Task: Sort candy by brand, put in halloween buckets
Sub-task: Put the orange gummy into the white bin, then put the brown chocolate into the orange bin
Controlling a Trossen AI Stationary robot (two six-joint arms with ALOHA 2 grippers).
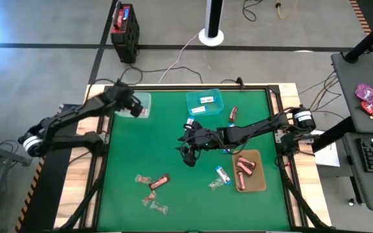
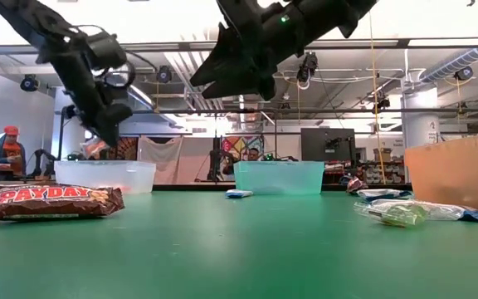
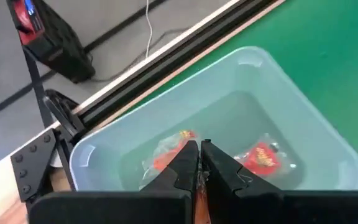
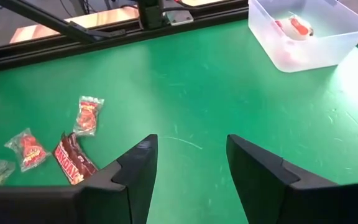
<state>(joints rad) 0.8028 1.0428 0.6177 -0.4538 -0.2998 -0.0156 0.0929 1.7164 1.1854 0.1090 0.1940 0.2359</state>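
Over the mint bucket [image 3: 229,112], the left gripper [image 3: 199,163] is closed, seemingly on a twist; release low. The right gripper [image 4: 190,163] is held apart.

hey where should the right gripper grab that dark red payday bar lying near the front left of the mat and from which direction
Grip the Payday bar across its narrow middle, coming straight down from above. It lies flat on the mat at a slant, so turn the jaws across its short sides. A clear twist sits close by, so stay centred. The right gripper hangs open mid-mat.
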